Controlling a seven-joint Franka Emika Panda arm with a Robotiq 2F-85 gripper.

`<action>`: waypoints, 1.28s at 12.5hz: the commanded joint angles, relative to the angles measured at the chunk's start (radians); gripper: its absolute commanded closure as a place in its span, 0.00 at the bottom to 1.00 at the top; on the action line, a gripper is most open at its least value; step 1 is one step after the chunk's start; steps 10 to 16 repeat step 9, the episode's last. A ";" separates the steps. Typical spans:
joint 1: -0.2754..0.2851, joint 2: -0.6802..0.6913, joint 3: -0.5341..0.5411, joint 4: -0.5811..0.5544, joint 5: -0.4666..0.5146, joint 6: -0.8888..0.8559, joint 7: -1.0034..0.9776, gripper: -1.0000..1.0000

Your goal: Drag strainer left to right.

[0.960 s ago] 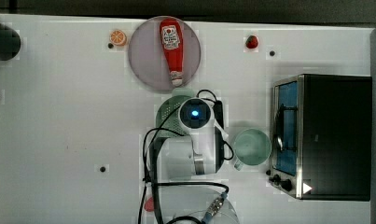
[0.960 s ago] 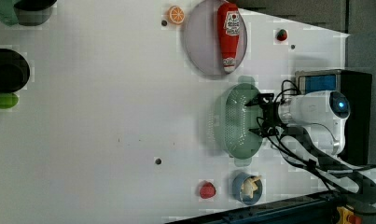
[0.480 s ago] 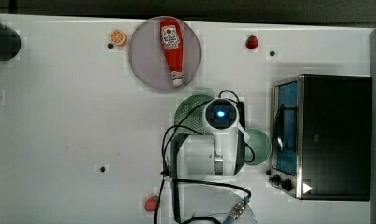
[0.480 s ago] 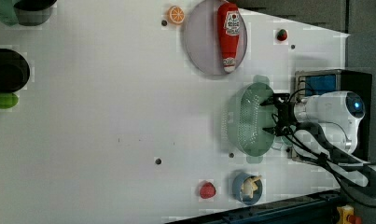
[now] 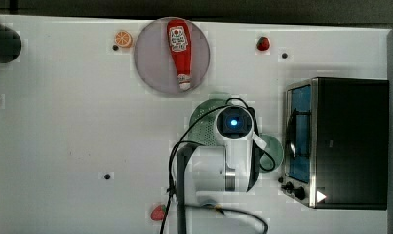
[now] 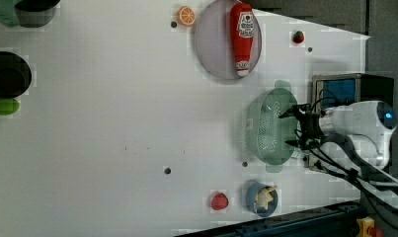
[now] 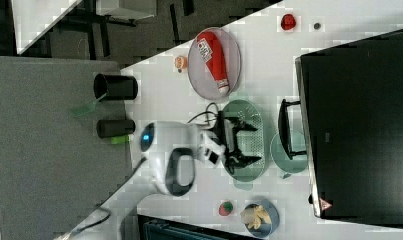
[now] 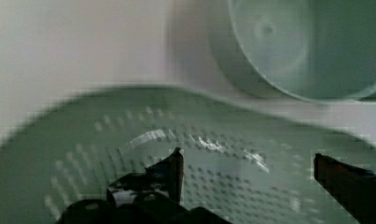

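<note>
End effector (image 7: 244, 141) (fingers spread), over strainer (image 7: 256, 112) bowl

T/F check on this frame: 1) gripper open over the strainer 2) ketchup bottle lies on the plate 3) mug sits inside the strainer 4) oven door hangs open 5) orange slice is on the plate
1) The gripper is open over the strainer. True; its jaws stand wide above the holed bottom.
2) The ketchup bottle lies on the plate. True.
3) The mug sits inside the strainer. False; it stands on the table beside the strainer, between it and the oven.
4) The oven door hangs open. False; the door looks shut, its handle against the front.
5) The orange slice is on the plate. False; it lies on the table just off the plate's rim.
</note>
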State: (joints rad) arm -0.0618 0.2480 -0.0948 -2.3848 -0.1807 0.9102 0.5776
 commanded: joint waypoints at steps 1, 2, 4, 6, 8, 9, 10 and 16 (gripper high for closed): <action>0.010 -0.238 0.032 0.086 0.007 -0.151 -0.311 0.00; 0.012 -0.295 0.042 0.117 0.026 -0.247 -0.337 0.00; 0.015 -0.391 0.073 0.197 0.094 -0.430 -0.343 0.00; 0.017 -0.464 0.092 0.286 0.151 -0.612 -0.378 0.00; 0.016 -0.503 0.089 0.369 0.156 -0.750 -0.492 0.00; 0.016 -0.512 0.086 0.401 0.156 -0.789 -0.560 0.00; 0.016 -0.512 0.086 0.401 0.156 -0.789 -0.560 0.00; 0.016 -0.512 0.086 0.401 0.156 -0.789 -0.560 0.00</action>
